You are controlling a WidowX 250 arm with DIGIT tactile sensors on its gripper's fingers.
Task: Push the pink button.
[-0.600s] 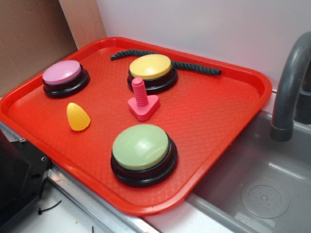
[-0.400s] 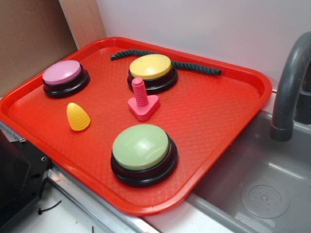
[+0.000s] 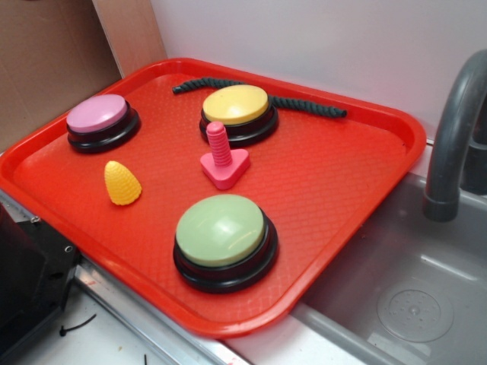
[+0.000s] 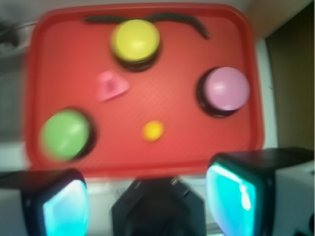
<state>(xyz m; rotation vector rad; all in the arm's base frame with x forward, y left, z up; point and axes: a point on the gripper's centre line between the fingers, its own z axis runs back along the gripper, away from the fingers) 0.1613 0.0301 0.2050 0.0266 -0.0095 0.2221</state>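
The tray (image 3: 358,163) is bright red with a fine woven texture. The pink button (image 3: 97,113) has a mauve cap on black; others are yellow (image 3: 235,104) and pale green (image 3: 220,229). The rope (image 3: 308,106) looks dark grey, perhaps black.
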